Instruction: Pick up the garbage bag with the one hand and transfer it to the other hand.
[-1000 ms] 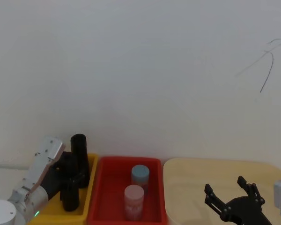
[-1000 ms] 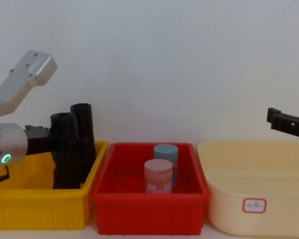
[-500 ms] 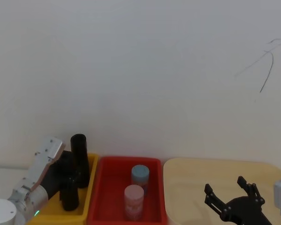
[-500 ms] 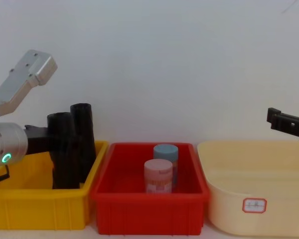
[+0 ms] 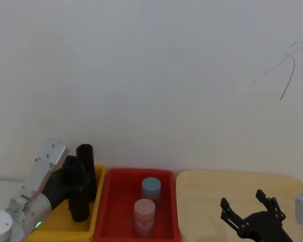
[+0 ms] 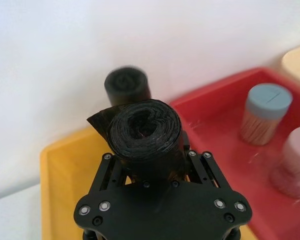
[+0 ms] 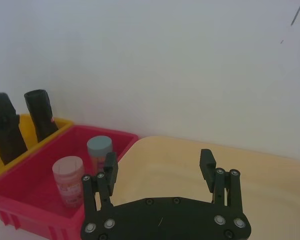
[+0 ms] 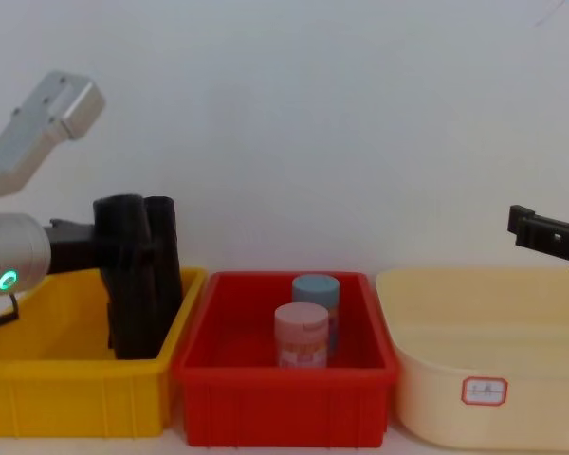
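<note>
The garbage bag (image 8: 125, 284), a black roll with a loose flap at its top, stands upright in the yellow bin (image 8: 66, 398). My left gripper (image 8: 109, 261), on the green-ringed arm, is shut on the roll's upper part. The left wrist view looks down on the garbage bag (image 6: 146, 131), held between the two fingers (image 6: 109, 167). A second black roll (image 8: 164, 270) stands right beside it, toward the wall. My right gripper (image 5: 248, 213) hovers open over the cream tub (image 5: 202, 201), with nothing between its fingers.
A red bin (image 8: 284, 408) sits between the yellow bin and the cream tub, holding a pink jar (image 8: 301, 334) and a blue jar (image 8: 316, 289). A white wall stands close behind all three containers.
My left gripper has raised the garbage bag a little and shifted it right, up against the second roll. The right gripper has not moved.
</note>
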`<action>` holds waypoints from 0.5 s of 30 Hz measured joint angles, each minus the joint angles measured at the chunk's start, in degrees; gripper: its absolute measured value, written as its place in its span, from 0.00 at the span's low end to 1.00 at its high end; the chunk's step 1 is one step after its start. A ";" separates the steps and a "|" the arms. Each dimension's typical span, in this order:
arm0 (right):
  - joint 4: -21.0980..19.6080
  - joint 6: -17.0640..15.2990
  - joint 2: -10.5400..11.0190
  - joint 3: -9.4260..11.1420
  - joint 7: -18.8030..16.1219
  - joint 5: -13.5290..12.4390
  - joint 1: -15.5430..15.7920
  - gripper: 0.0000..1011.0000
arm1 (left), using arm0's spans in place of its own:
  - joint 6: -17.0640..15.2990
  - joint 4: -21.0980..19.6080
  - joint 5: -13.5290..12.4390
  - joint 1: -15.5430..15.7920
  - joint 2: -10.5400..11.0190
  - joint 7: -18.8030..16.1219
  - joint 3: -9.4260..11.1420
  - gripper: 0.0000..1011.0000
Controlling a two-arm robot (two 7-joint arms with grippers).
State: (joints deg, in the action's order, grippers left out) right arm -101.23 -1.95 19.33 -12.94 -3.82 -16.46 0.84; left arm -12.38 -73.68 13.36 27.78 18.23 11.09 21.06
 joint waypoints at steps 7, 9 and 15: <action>0.00 0.00 0.00 0.00 0.00 0.00 0.00 0.99 | -1.89 -4.90 2.55 -0.66 0.91 2.64 -1.60 0.46; 0.00 0.00 0.00 0.00 0.00 0.00 0.00 0.99 | -2.65 -6.43 3.44 -0.80 1.26 3.51 -2.07 0.46; 0.00 0.00 0.00 0.00 0.00 0.00 0.00 0.99 | -4.19 -10.44 5.61 -0.90 2.14 5.47 -3.36 0.46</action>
State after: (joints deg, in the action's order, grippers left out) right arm -101.23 -1.95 19.34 -12.94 -3.83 -16.46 0.84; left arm -16.57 -84.12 18.97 26.88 20.38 16.56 17.70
